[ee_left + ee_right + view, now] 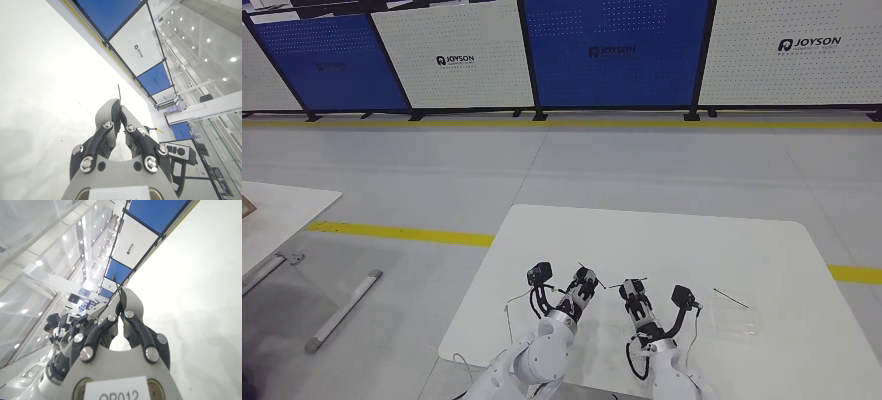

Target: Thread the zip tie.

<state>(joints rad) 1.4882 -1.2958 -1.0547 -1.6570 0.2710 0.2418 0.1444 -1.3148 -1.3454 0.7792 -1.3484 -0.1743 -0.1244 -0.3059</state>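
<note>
My left gripper (120, 107) is shut on a thin black zip tie tail (119, 92) that sticks out past its fingertips. My right gripper (121, 294) is shut on a black zip tie strip whose head end (114, 277) pokes out beyond the pads. In the top view the left gripper (585, 281) and right gripper (630, 291) hover side by side, a small gap apart, over the near part of the white table (662, 240). Whether both hold the same tie is hidden by the fingers.
A spare black zip tie (732, 297) lies on the table to the right of the arms, beside a clear plastic tray (739, 321). The table's far half is bare. Another white table (282, 215) stands off to the left.
</note>
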